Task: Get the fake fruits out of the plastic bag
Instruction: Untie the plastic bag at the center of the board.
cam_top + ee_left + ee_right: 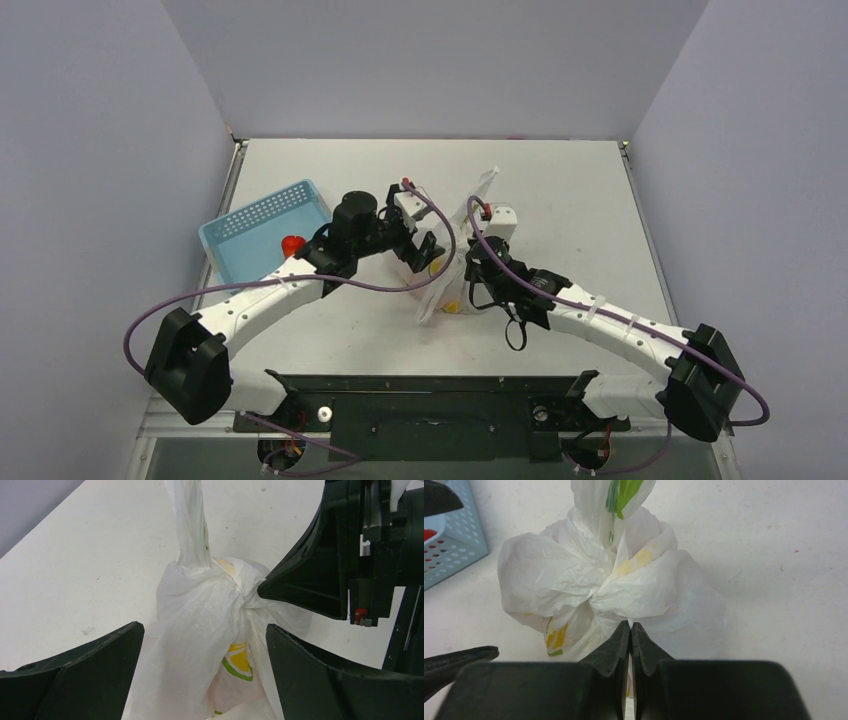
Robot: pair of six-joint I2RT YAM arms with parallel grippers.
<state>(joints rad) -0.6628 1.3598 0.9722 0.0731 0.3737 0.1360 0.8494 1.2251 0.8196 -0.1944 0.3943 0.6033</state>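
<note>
Bag position: the plastic bag [574, 575] sits mid-counter between your two arms, gathered into a tight bunch, with a handle loop running off to the far side.
Right gripper: your right gripper [630, 626] is pinched closed on a small fold at that bunch.
Left gripper: your left gripper [202, 630] is spread wide, one finger on either side of the bag, not gripping it.
Fruits: one red fruit [292, 244] lies in the blue basket [250, 230], to the far left. You cannot tell what is inside the bag.
Risk, tearing: the film is thin, so pulling the grippers apart could rip it rather than open it.
Risk, slipping: the pinch takes little plastic, so a tug may pull it free.
Risk, lifting: the mouth looks bunched shut, so raising it may carry the whole bag up.
Risk, collision: the fingers are very close, so closing the left gripper carelessly could strike the right one.
Risk, rolling: a released fruit could roll off the counter [560, 200].
Writing: none readable. You can make out only a lemon-slice print [239, 662] and green marks.
</note>
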